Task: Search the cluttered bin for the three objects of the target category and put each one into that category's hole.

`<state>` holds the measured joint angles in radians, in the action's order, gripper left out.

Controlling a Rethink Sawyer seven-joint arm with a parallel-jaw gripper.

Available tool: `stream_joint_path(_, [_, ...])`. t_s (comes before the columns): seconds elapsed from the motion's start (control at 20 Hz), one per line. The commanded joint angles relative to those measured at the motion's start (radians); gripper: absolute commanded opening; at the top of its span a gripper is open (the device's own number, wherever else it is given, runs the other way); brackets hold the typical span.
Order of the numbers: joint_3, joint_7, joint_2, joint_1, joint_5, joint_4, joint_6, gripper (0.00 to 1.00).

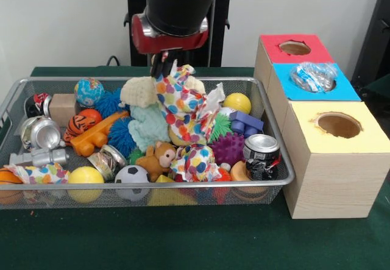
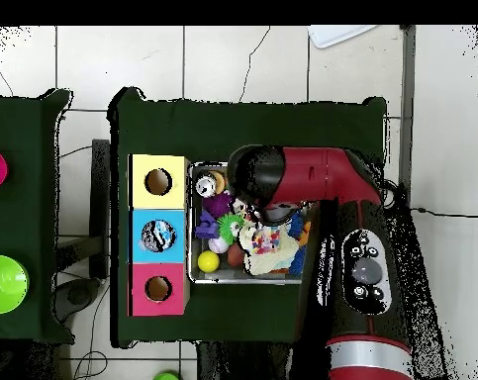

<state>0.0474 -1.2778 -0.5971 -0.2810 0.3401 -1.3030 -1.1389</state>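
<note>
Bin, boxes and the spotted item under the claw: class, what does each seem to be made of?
Bin: wire mesh, apparently bare metal, silvery and see-through.
Boxes: probably wood, pale with visible grain, and matte coloured tops.
Spotted item: likely thin paper or cloth, since it crumples and folds.

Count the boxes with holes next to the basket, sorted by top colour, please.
Red-topped box: 1
Blue-topped box: 1
Yellow-topped box: 1
Total: 3
</note>
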Motion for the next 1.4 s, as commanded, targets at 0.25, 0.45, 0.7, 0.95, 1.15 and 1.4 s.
stream_joint_path(0.25, [0.083,0.173,0.070,-0.112,0.109,0.085,0.053,0.00])
stream_joint_path(0.45, [0.096,0.197,0.087,-0.141,0.129,0.112,0.059,0.00])
stream_joint_path(0.7, [0.116,0.233,0.106,-0.185,0.157,0.135,0.068,0.00])
stream_joint_path(0.95, [0.136,0.209,0.124,-0.206,0.145,0.142,0.021,1.00])
stream_joint_path(1.15, [0.139,0.202,0.131,-0.212,0.154,0.154,0.020,1.00])
stream_joint_path(1.4, [0.148,0.174,0.136,-0.211,0.142,0.139,0.035,1.00])
